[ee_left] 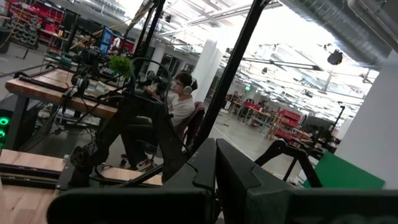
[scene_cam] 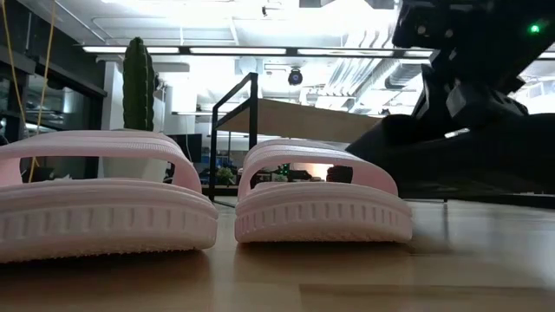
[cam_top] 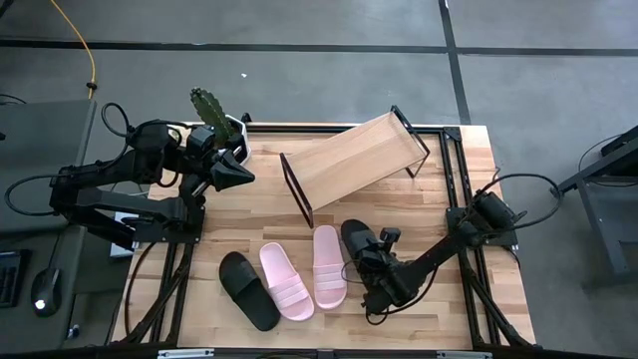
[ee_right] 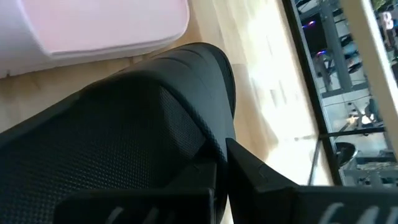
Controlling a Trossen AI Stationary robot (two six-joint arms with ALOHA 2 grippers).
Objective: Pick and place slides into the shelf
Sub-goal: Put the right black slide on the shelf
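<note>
The shelf [cam_top: 354, 160] holds no slides (three lie on the table [cam_top: 469, 289]), while the right gripper [cam_top: 371, 261] clamps a black slide [cam_top: 356, 237] beside two pink slides [cam_top: 329, 264].

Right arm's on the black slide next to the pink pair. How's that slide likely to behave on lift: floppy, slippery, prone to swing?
The right gripper is shut on the black slide. Its thick moulded body suggests it holds shape, probably flexing slightly. The pebbled matte surface looks grippy rather than slick. Gripped near one end, it may droop or swing. The left gripper waits shut by the cactus.
</note>
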